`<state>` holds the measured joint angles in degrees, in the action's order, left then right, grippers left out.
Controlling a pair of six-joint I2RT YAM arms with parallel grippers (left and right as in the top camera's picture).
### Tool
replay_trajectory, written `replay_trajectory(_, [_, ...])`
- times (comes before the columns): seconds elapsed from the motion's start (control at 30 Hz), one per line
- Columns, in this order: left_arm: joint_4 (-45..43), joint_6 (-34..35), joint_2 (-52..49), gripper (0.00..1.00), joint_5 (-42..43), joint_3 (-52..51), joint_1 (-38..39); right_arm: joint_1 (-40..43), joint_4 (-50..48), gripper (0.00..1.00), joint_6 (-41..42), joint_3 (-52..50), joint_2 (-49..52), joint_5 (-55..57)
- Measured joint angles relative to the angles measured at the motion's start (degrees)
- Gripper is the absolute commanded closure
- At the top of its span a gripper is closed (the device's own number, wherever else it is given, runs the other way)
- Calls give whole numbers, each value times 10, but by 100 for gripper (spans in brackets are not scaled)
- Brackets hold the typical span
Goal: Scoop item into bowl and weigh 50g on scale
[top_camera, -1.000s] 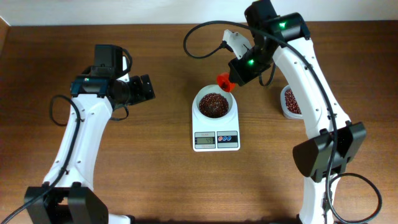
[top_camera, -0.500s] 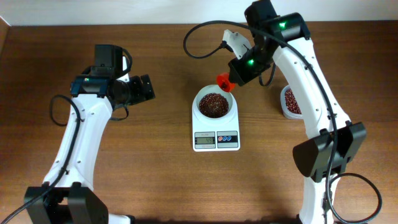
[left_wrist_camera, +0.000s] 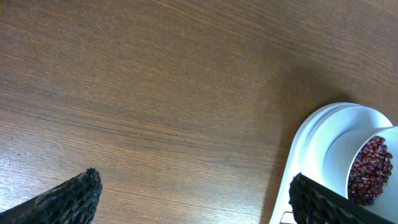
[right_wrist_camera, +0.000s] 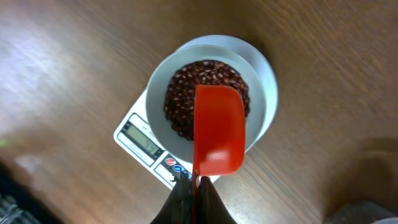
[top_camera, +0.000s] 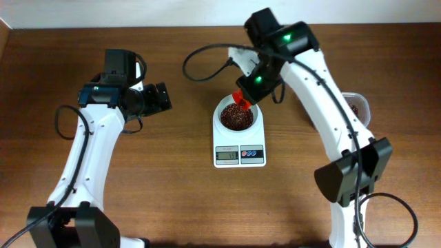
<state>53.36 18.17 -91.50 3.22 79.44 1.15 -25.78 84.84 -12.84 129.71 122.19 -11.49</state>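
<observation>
The white bowl (top_camera: 222,109) sits on the scale (top_camera: 239,156) and holds the red-brown beans (top_camera: 236,118). My right gripper (top_camera: 249,84) is shut on the handle of a red scoop (top_camera: 240,98), which hangs over the bowl's far rim. In the right wrist view the scoop (right_wrist_camera: 217,130) covers part of the beans (right_wrist_camera: 179,99), and no beans show on its red face. The fingers meet at the right gripper (right_wrist_camera: 195,184). My left gripper (top_camera: 162,96) stands open above bare wood, left of the scale. Its wrist view shows the bowl (left_wrist_camera: 339,152) at the right edge.
A clear plastic tub (top_camera: 357,108) with more beans stands right of the scale, partly hidden behind my right arm. The scale's display (top_camera: 227,156) and buttons (top_camera: 251,152) face the front. Bare wooden tabletop (top_camera: 172,179) surrounds the scale.
My right arm has swung left, and the red scoop has gone from the bowl's far-right rim to over the bowl. The left arm has not moved.
</observation>
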Motion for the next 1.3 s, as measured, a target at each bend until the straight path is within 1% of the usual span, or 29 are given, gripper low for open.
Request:
replay_trajectory(0.4, [0,0,0,1,0,0,0,1,4,96,4,0,0,16])
replay_trajectory(0.8, [0,0,0,1,0,0,0,1,7,96,-22,0,0,3])
replay_trajectory(1.3, [0,0,0,1,0,0,0,0,0,96,-6,0,0,11])
